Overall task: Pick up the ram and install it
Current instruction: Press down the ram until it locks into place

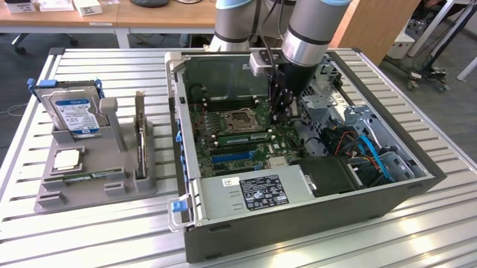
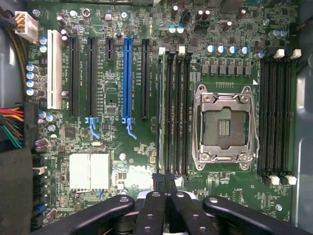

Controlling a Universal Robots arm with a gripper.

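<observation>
Near the centre of the exterior view, we saw the gripper [image 1: 280, 114] reaching down into the open computer case [image 1: 298, 215], its tip low over the motherboard [image 1: 257, 151] just right of the empty CPU socket [image 1: 240, 118]. Its fingers [image 2: 159, 185] were pressed fully together with nothing between them. The ram [image 1: 240, 131] stood on edge in a memory slot just below the socket. Through the wrist camera the ram [image 2: 160, 107] showed as a thin pale line in the slot of that bank farthest from the socket. The fingertips sat right at one end of it, though we could not tell whether they touched. At the exterior view's left, a grey holder [image 1: 89, 187] on the slatted table [image 1: 89, 234] carried a blue-labelled hard drive [image 1: 75, 114].
</observation>
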